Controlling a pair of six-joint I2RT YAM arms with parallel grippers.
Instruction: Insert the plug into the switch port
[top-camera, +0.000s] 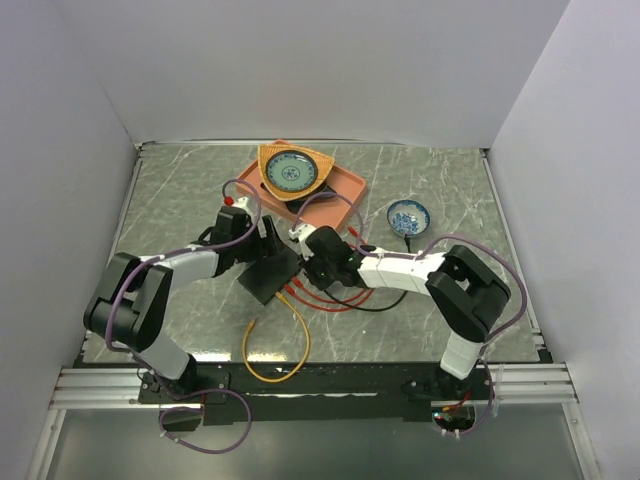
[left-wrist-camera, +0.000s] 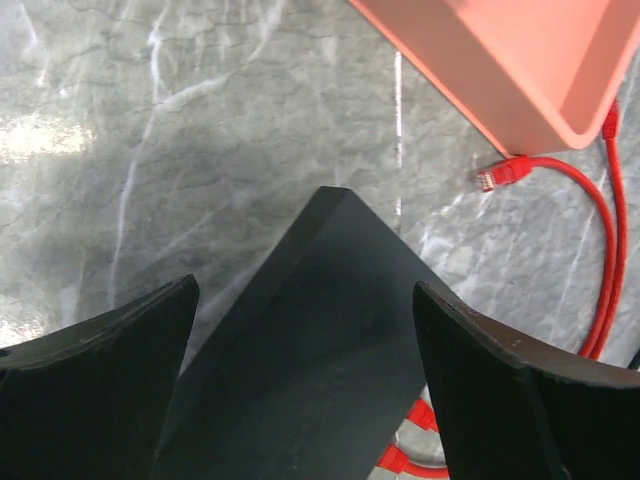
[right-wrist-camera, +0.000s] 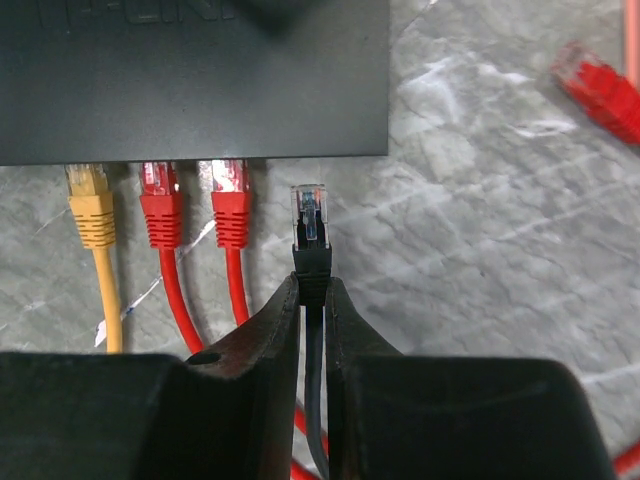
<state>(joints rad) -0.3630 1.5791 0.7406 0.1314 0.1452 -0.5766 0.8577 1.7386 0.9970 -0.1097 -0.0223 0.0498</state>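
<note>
The right gripper (right-wrist-camera: 312, 285) has its jaws nearly closed, pinching the black plug (right-wrist-camera: 311, 245) by the boot just behind its clear tip. The plug lies flat over the table (right-wrist-camera: 480, 250) and points straight at the long edge of the black box (right-wrist-camera: 200, 80). The tip stops just short of that edge, with a thin strip of table showing between them.

Three other cables are seated along the same edge: a yellow cable (right-wrist-camera: 90, 215) on the left, then two red cables (right-wrist-camera: 160, 205) side by side. The black plug lines up just beside the second red one, near the box's corner. The port itself faces the plug and cannot be seen from above.

The left gripper (left-wrist-camera: 305, 290) stands wide open, one finger on each side of the box (left-wrist-camera: 310, 340) at its far end. It grips nothing – whether either finger (left-wrist-camera: 100, 380) touches the box's side I cannot tell.

From above, the box (top-camera: 268, 278) sits tilted at the middle of the table between the two grippers – left gripper (top-camera: 266, 240), right gripper (top-camera: 303, 262). Behind it is an orange tray (top-camera: 345, 185) holding a patterned dish (top-camera: 292, 172), and a small blue bowl (top-camera: 408, 216) stands to the right. A loose red plug (left-wrist-camera: 490, 178) lies on the table just beside the tray's corner.
</note>
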